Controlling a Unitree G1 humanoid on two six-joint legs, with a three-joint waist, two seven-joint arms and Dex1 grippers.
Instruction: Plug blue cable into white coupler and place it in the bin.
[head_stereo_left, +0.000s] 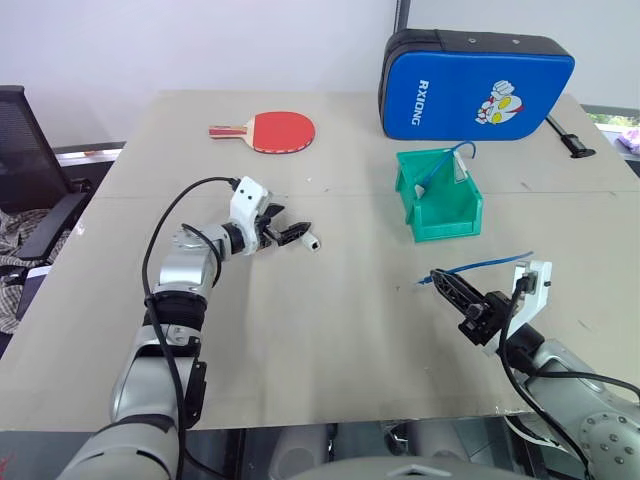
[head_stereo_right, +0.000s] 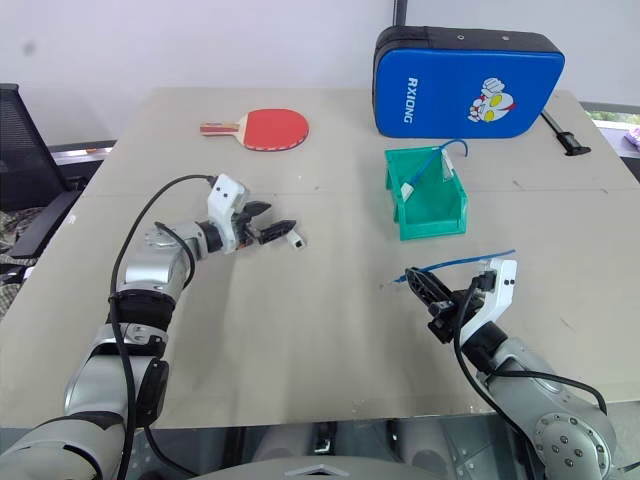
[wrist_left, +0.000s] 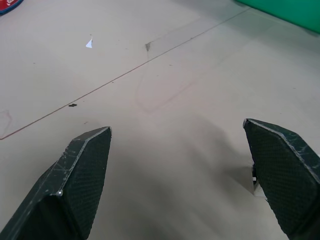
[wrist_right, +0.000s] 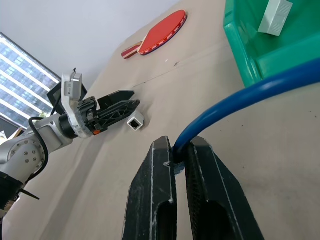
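From the head camera, the left gripper (head_stereo_left: 290, 236) is hovering over the table (head_stereo_left: 330, 330), fingers apart, with the white coupler (head_stereo_left: 314, 243) lying just off its tips. At four o'clock from the coupler, the right gripper (head_stereo_left: 447, 283) is clamping the blue cable (head_stereo_left: 490, 264). The bin (head_stereo_left: 440, 195) is sitting at two o'clock.

The left wrist camera is showing both fingers (wrist_left: 82, 175) spread wide.

In the right wrist camera, the closed fingers (wrist_right: 155, 200) are pinching the cable.

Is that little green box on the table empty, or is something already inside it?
Not empty. The bin holds a small white block lying against its back wall, and a blue cable runs from that block up over its rim.
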